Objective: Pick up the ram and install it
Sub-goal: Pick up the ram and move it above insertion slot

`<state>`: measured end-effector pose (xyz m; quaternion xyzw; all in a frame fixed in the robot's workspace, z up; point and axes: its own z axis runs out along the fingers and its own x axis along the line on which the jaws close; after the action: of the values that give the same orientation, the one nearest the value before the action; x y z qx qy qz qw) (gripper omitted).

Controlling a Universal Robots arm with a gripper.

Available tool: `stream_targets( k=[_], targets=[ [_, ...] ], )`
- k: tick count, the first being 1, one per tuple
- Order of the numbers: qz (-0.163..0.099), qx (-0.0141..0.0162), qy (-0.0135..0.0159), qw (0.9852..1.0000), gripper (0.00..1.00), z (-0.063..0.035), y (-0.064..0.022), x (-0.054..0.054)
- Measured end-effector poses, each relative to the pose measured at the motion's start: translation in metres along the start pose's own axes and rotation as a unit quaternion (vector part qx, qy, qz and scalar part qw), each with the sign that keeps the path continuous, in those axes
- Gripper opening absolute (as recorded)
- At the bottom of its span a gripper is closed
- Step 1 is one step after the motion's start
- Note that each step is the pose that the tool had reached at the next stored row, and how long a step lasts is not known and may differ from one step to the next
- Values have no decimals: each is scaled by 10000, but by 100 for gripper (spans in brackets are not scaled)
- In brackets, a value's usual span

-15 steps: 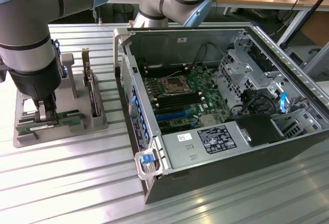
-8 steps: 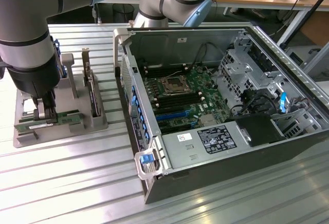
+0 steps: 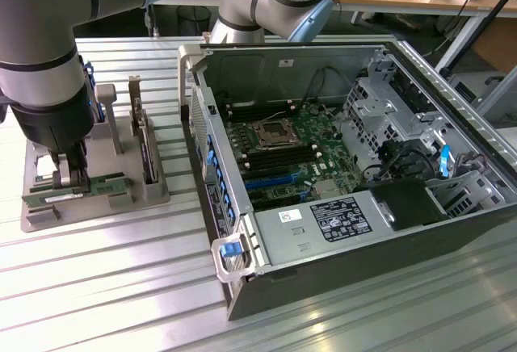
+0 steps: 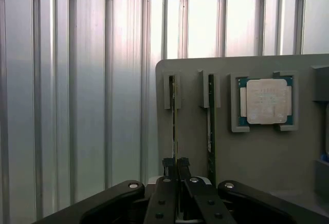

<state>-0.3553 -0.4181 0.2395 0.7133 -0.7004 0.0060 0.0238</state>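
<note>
Hand (image 4: 176, 163) vertical, pointing straight down over the grey holder (image 4: 257, 157), clamped on the ram (image 4: 174, 111).

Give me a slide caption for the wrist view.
Gripper shut on the ram just above the grey tray, a CPU chip nearby.

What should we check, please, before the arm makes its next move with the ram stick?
1. Grip: ok. The hand is shut on the ram, pinching its thin edge.
2. Ram lift: ok. It is held on edge just above its slot in the grey tray.
3. Neighbour clearance: ok. The second stick stands apart from the hand.
4. Access: ok. The computer case is open on top.
5. Target free: ok. The memory slots beside the processor socket look empty.
6. Slot latches open: cannot tell.
</note>
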Motion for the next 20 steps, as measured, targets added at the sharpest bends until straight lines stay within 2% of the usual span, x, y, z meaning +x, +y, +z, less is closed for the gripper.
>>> stream_targets(
  k=[20],
  targets=[
    [0, 0, 0, 10000, 12, -55, 1, 2]
  ],
)
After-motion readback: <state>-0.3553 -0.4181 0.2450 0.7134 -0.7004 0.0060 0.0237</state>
